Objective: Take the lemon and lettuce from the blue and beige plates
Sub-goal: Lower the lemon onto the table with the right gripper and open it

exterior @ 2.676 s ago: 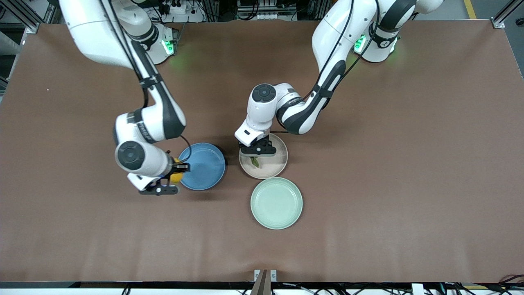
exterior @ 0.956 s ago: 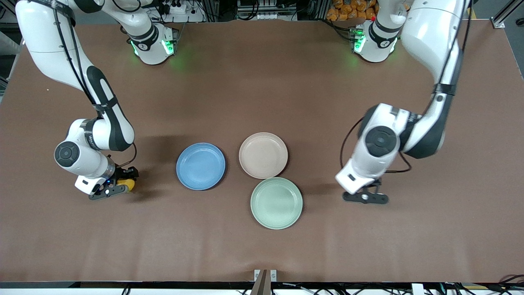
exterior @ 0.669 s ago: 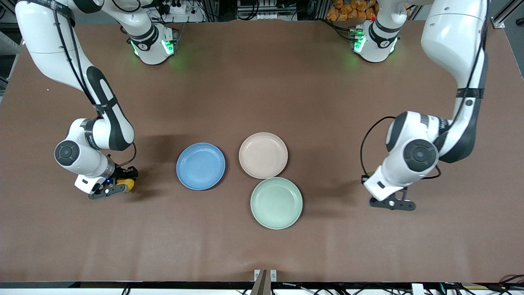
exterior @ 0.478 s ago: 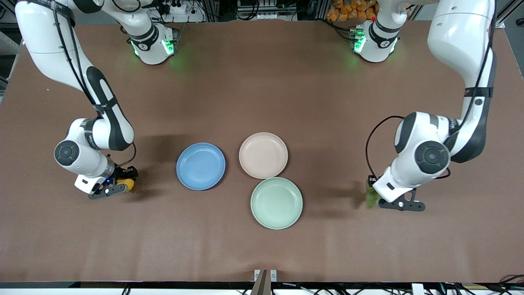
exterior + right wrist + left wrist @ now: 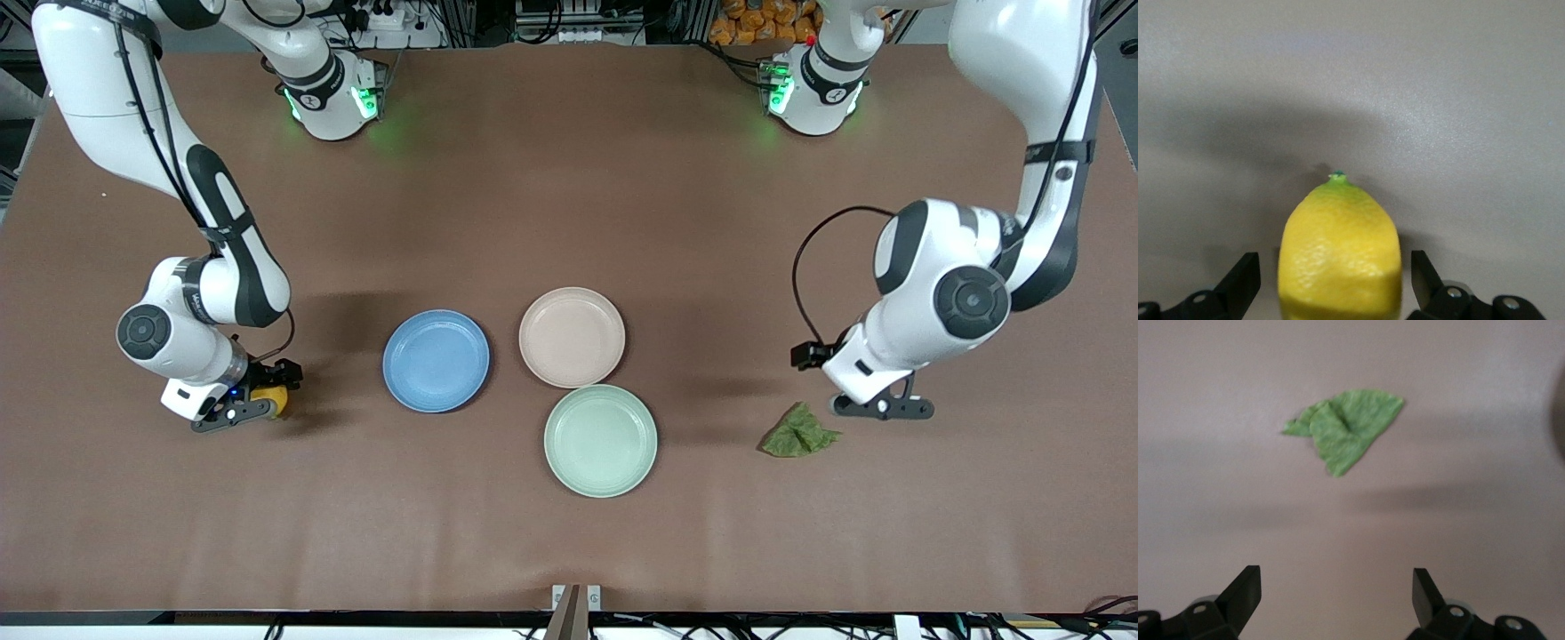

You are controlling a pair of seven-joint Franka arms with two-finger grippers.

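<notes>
Green lettuce (image 5: 799, 432) now lay dropped on the desk (image 5: 569, 533), the open left end effector (image 5: 882, 407) lifted clear. The right end effector (image 5: 233, 414) had just opened around the lemon (image 5: 271, 401); both plates (image 5: 436, 360) were emptied.

Matt brown table cover (image 5: 569, 178) — dimpled glossy lemon (image 5: 1340, 253), crinkled lettuce (image 5: 1345, 428), smooth matt plates (image 5: 436, 360).
</notes>
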